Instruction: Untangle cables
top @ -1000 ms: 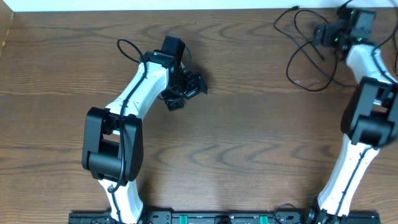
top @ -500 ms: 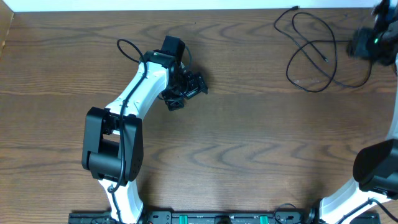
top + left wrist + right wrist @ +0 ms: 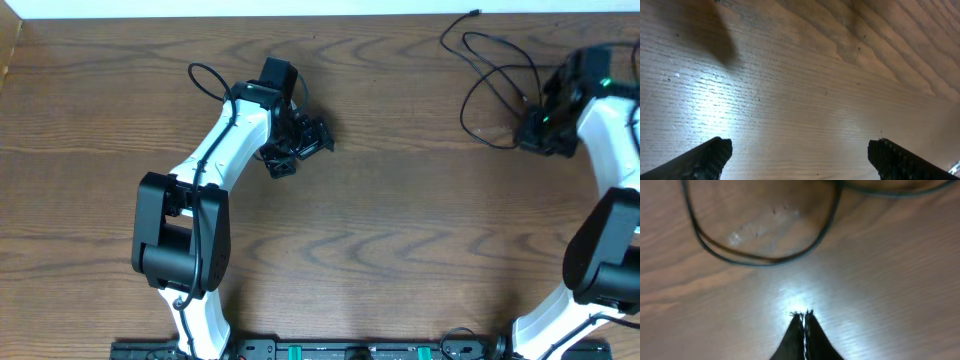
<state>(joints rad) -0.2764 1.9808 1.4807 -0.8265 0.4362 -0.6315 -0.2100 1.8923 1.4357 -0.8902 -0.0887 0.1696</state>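
- Table (image 3: 400, 230): brown wood with wavy grain, filling the overhead view, with a pale strip along its far edge.
- Cables (image 3: 495, 78): thin black cords in loose, overlapping loops, flat on the wood near the far right corner. 1 end reaches toward the far edge.
- Right wrist view: 1 loop of the cables (image 3: 755, 262) curves across the wood.

thin black cables (image 3: 500, 85) in loose overlapping loops; table's far right

The right end effector (image 3: 535, 128) hides part of the cables (image 3: 497, 88) overhead. Its wrist view shows them blurred, cut off at top.
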